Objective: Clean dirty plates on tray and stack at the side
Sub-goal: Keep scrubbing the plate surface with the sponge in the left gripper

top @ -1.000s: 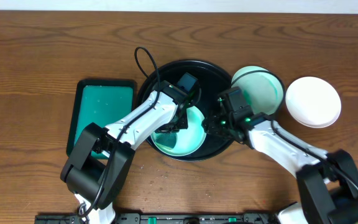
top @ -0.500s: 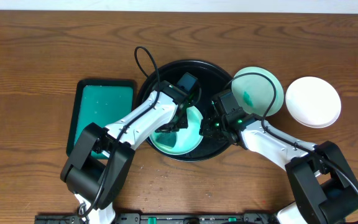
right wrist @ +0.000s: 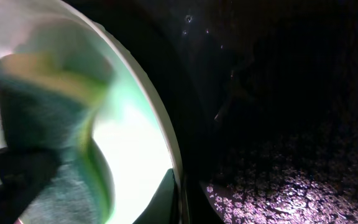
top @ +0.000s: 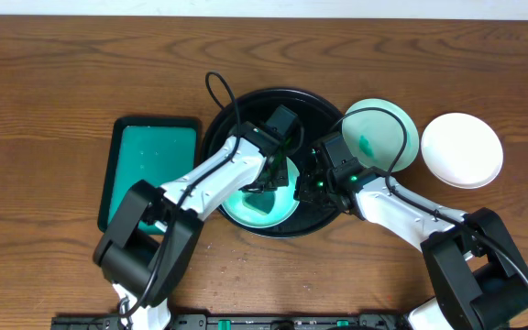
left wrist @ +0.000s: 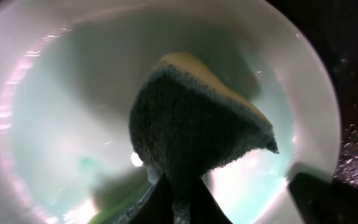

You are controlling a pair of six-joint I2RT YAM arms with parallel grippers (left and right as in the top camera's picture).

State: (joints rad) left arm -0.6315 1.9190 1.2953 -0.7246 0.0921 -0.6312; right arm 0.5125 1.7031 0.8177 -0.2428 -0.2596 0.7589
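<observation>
A pale mint-green plate point(top: 246, 209) lies in the big black round tray point(top: 312, 104). My left gripper point(top: 269, 180) is over this plate, shut on a dark scrubbing sponge point(left wrist: 191, 134) that presses on the plate's inside point(left wrist: 55, 124). My right gripper point(top: 302, 188) is shut on the plate's right rim point(right wrist: 148, 106), one finger inside and one outside. A second mint plate point(top: 385, 137) with a teal smear leans on the tray's right rim. A white plate point(top: 463, 149) rests on the table further right.
A rectangular black-rimmed green tray point(top: 149, 170) sits left of the round tray. A black cable loops over the round tray's upper left rim. Both arms reach over the tray's front half. Wooden table point(top: 62, 64) lies all around.
My right gripper has closed on the plate's right rim after shifting slightly left. The left gripper and sponge have slid a little to the right inside the plate.
</observation>
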